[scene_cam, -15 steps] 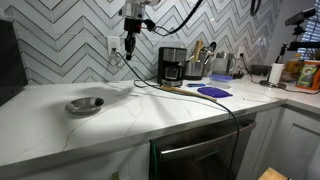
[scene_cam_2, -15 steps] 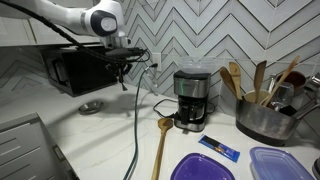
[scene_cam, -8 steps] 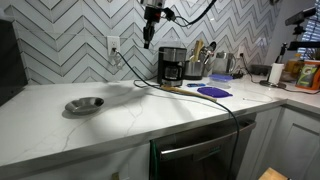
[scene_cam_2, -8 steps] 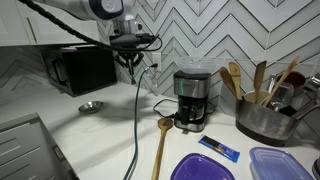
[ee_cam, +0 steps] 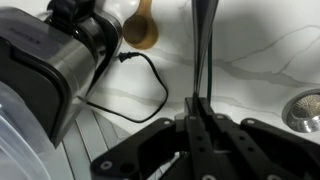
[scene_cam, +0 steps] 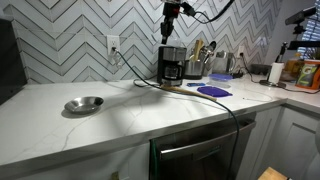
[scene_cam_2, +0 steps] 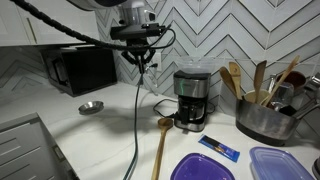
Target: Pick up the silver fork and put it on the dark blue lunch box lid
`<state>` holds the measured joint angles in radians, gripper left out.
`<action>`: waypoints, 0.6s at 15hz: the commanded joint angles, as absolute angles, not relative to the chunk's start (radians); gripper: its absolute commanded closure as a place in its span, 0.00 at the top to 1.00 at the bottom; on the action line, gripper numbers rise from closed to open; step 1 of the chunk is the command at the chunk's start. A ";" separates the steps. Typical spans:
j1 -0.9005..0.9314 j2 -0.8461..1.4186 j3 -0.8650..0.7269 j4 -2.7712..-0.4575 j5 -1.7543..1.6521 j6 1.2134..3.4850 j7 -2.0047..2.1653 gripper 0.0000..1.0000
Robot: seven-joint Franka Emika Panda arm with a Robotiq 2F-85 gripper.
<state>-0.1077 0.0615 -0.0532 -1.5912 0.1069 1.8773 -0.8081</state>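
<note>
The silver fork (ee_cam: 203,50) is off the surface, sticking out sideways from the end effector (ee_cam: 200,118), whose fingers are pressed together on its handle in the wrist view. In both exterior views the fork (scene_cam: 166,38) (scene_cam_2: 143,63) is high in the air, just beside the black coffee maker (scene_cam: 172,65) (scene_cam_2: 190,98) and about level with its top.

The dark blue lunch box lid (scene_cam: 213,91) lies flat on the white marble surface (scene_cam: 120,110), past the coffee maker from the fork and well apart from it. In an exterior view the lid (scene_cam_2: 203,168) sits between a wooden spoon (scene_cam_2: 160,140) and a clear container (scene_cam_2: 280,165). A round metal bowl (scene_cam: 84,104) rests far from the lid.
</note>
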 commanded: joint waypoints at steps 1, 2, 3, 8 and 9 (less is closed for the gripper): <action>-0.133 -0.009 -0.093 -1.690 0.108 1.907 -0.775 0.02; -0.139 -0.015 -0.104 -1.705 0.108 1.911 -0.768 0.02; -0.145 -0.025 -0.115 -1.721 0.111 1.917 -0.761 0.02; -0.170 -0.071 -0.163 -1.813 0.108 1.968 -0.726 0.02; -0.174 -0.085 -0.173 -1.836 0.109 1.980 -0.719 0.02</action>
